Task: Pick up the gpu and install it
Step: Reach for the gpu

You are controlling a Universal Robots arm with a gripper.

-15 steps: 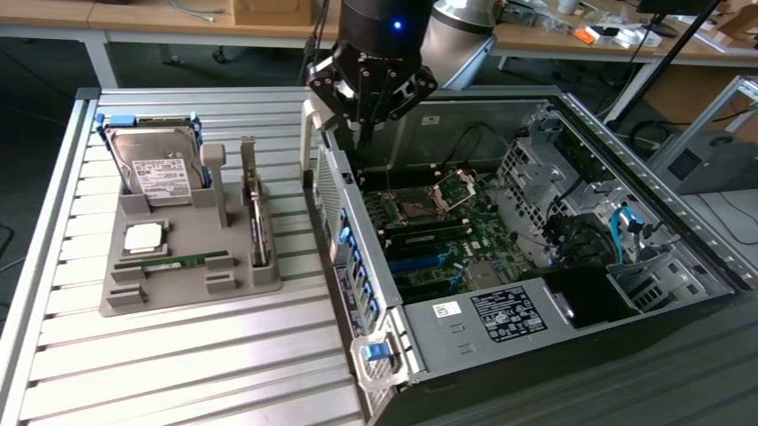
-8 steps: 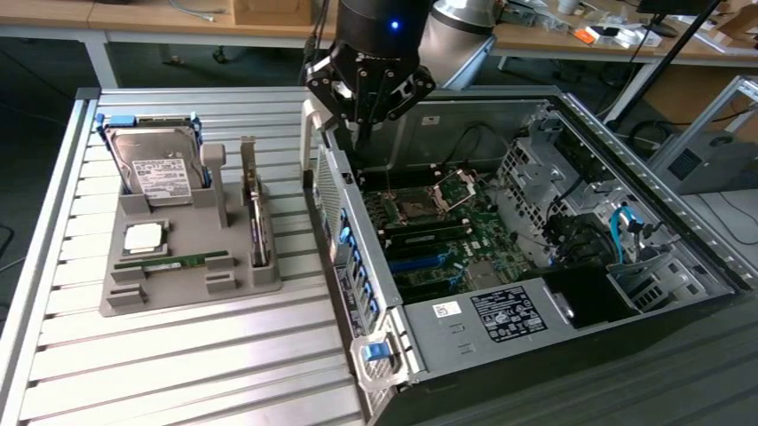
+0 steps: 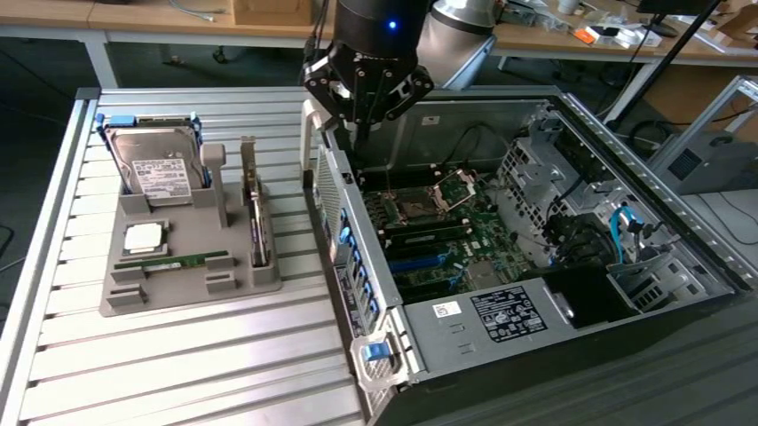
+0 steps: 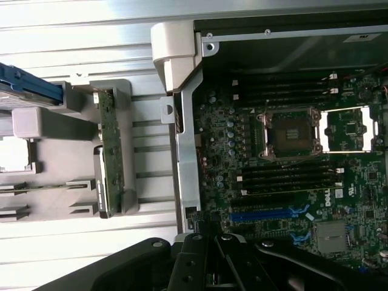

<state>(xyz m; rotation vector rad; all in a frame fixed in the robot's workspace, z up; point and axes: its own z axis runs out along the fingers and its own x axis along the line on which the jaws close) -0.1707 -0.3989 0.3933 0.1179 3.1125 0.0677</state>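
We see the arm [image 3: 391, 35] coming down from the upper middle of the exterior view. Its pincer [image 3: 360, 129] is closed, fingers drawn together, and hangs over the upper end of the open computer case's [image 3: 343, 222] near wall. In the wrist view the pincer [image 4: 211, 237] shows as dark, shut fingers above the edge of the motherboard [image 4: 357, 182], close to the blue slot [image 4: 267, 213]. The CPU socket [image 4: 285, 133] lies further in, between rows of black memory slots.

The gpu [image 3: 252, 209] stands on its long edge in a slot of the grey holder [image 3: 190, 288], in the exterior view's left half. It sits near the case wall and apart from the pincer. In the wrist view we see the gpu [image 4: 111, 145] edge-on, a green board seated upright in the holder [image 4: 54, 130].

The same holder carries three other parts, all toward the exterior view's left of the gpu. A hard drive [image 3: 160, 169] with a white label and blue frame stands upright at the upper left. A pale processor chip [image 3: 145, 235] lies flat lower in the frame. A green RAM stick [image 3: 177, 263] stands on edge lower still.

The holder rests on a slatted metal surface [image 3: 177, 373]. The case lies on its side, and inside it we see the motherboard [image 3: 438, 231] and a labelled power supply [image 3: 509, 315] toward the lower right.
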